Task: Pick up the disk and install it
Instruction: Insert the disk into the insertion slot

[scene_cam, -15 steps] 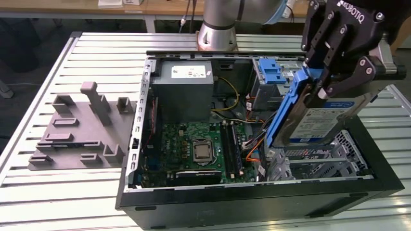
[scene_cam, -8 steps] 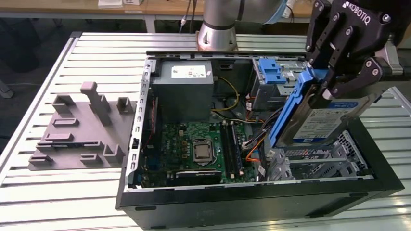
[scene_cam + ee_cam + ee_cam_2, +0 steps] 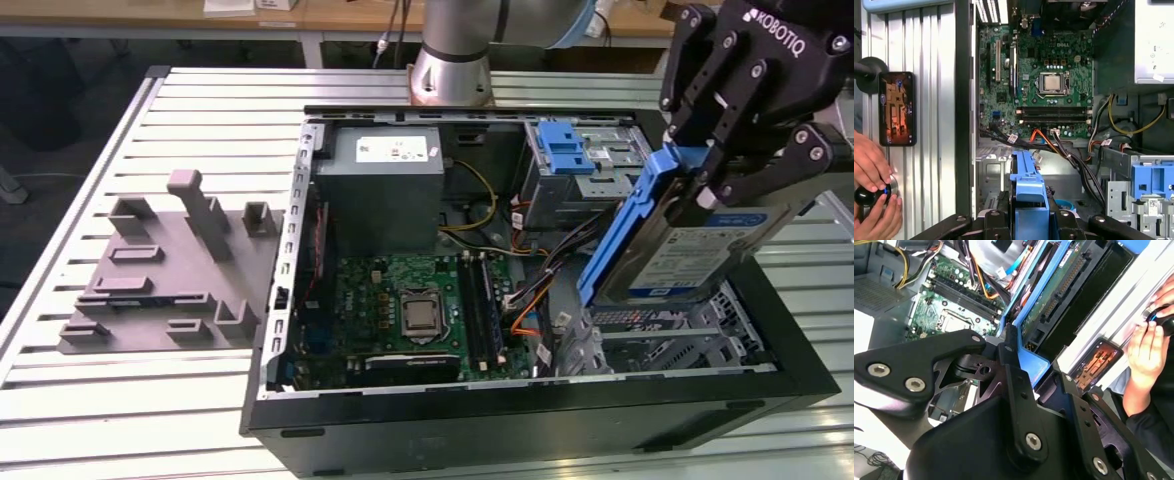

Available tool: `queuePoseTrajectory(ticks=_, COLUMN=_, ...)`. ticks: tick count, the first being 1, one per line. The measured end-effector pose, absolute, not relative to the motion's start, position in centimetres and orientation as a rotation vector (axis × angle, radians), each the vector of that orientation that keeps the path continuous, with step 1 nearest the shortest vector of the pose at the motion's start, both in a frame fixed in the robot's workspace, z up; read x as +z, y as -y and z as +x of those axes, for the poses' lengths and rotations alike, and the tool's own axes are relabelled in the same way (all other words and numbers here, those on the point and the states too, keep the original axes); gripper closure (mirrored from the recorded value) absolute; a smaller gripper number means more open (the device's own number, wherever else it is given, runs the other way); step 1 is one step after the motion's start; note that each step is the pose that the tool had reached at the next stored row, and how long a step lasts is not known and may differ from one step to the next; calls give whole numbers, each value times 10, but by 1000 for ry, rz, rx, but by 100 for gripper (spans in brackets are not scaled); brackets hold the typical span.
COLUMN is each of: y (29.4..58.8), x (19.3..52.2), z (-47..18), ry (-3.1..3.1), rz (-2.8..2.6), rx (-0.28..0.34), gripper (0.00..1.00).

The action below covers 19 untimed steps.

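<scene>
In the exterior view my gripper (image 3: 731, 185) is shut on the disk (image 3: 681, 250), a silver drive with a white-and-blue label in a blue carrier. The disk hangs tilted, nearly on edge, above the metal drive cage (image 3: 667, 340) at the case's near corner on the exterior view's right. The second wrist view shows the disk's (image 3: 1064, 295) green circuit side and connector, running away from the black fingers (image 3: 1014, 375). In the first wrist view the blue carrier (image 3: 1029, 190) sticks out from between the fingers over the cage.
The open computer case (image 3: 534, 430) holds a motherboard (image 3: 414, 310), a grey power supply (image 3: 387, 185), loose cables and an upper bay with a blue latch (image 3: 574, 150). A grey fixture (image 3: 160, 270) sits on the table. A person's hands (image 3: 874, 190) and a phone (image 3: 898, 107) lie beside the case.
</scene>
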<state>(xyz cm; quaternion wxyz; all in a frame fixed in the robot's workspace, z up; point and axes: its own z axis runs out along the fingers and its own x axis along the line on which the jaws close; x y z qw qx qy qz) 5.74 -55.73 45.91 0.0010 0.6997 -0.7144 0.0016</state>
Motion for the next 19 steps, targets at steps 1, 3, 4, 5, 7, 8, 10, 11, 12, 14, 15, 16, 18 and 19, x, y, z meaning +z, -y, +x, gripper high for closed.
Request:
queuePoseTrajectory(ticks=1, y=558, x=459, z=58, ry=2243, rz=2197, rx=5, gripper=64)
queuePoseTrajectory(ticks=3, y=558, x=457, z=60, ry=2243, rz=2197, rx=5, gripper=64)
queuePoseTrajectory(ticks=4, y=559, x=457, z=60, ry=2243, rz=2197, rx=5, gripper=64)
queuePoseTrajectory(ticks=5, y=559, x=456, z=61, ry=2243, rz=2197, rx=5, gripper=64)
queuePoseTrajectory(ticks=7, y=560, x=454, z=63, ry=2243, rz=2197, rx=5, gripper=64)
queuePoseTrajectory(ticks=8, y=561, x=453, z=63, ry=2243, rz=2197, rx=5, gripper=64)
queuePoseTrajectory(ticks=10, y=562, x=452, z=66, ry=2243, rz=2197, rx=5, gripper=64)
queuePoseTrajectory(ticks=11, y=563, x=451, z=68, ry=2243, rz=2197, rx=5, gripper=64)
queuePoseTrajectory(ticks=12, y=563, x=451, z=69, ry=2243, rz=2197, rx=5, gripper=64)
queuePoseTrajectory(ticks=14, y=563, x=450, z=72, ry=2243, rz=2197, rx=5, gripper=64)
queuePoseTrajectory(ticks=15, y=563, x=449, z=73, ry=2243, rz=2197, rx=5, gripper=64)
queuePoseTrajectory(ticks=16, y=564, x=449, z=73, ry=2243, rz=2197, rx=5, gripper=64)
queuePoseTrajectory(ticks=18, y=564, x=447, z=73, ry=2243, rz=2197, rx=5, gripper=64)
queuePoseTrajectory(ticks=19, y=565, x=447, z=73, ry=2243, rz=2197, rx=5, gripper=64)
